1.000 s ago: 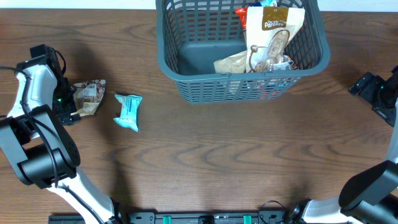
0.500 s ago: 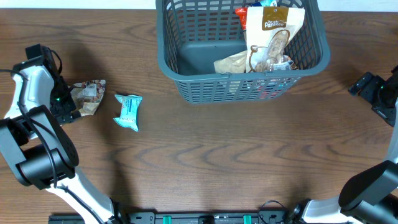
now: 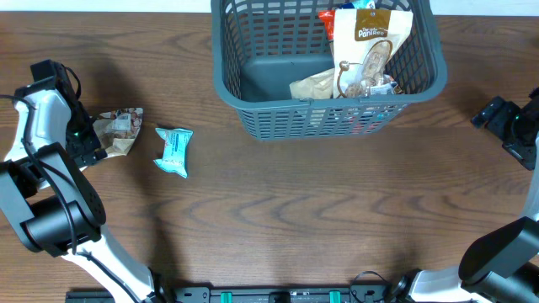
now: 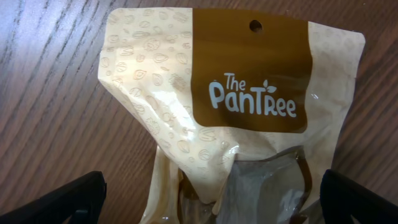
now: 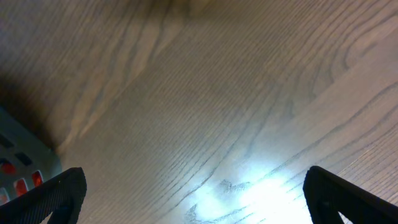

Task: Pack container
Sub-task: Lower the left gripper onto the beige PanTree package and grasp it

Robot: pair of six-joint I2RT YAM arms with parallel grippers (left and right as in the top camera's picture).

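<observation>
The worktop (image 3: 278, 219) is what I see most of: dark brown wood with a long wavy grain, glaring white under the right wrist camera.

My left arm (image 3: 38, 135) rises from the near edge and bends out to the far left side. The left hand (image 3: 91, 139) is turned inward toward the middle of the worktop, right at a beige pouch (image 3: 118, 130). On the left wrist camera its fingertips (image 4: 74, 193) sit in the two lower corners, spread wide. The beige pouch (image 4: 236, 106), printed "The PanTree", lies flat on the wood between them. I cannot tell whether either tip touches it.

My right arm (image 3: 526, 177) hugs the right edge, mostly out of frame. The right hand (image 3: 498, 116) is held high over bare wood, well apart from the container. Its fingers are spread too, with nothing between them.

The container (image 3: 226, 67) stands at the far edge, centre, its top cropped; a corner (image 5: 18, 162) shows beside the right hand. A tall pouch (image 3: 370, 50) leans upright in its right half, with a red packet (image 3: 327, 23) behind it.

A teal packet (image 3: 174, 151) lies just right of the beige pouch, not touching it.
</observation>
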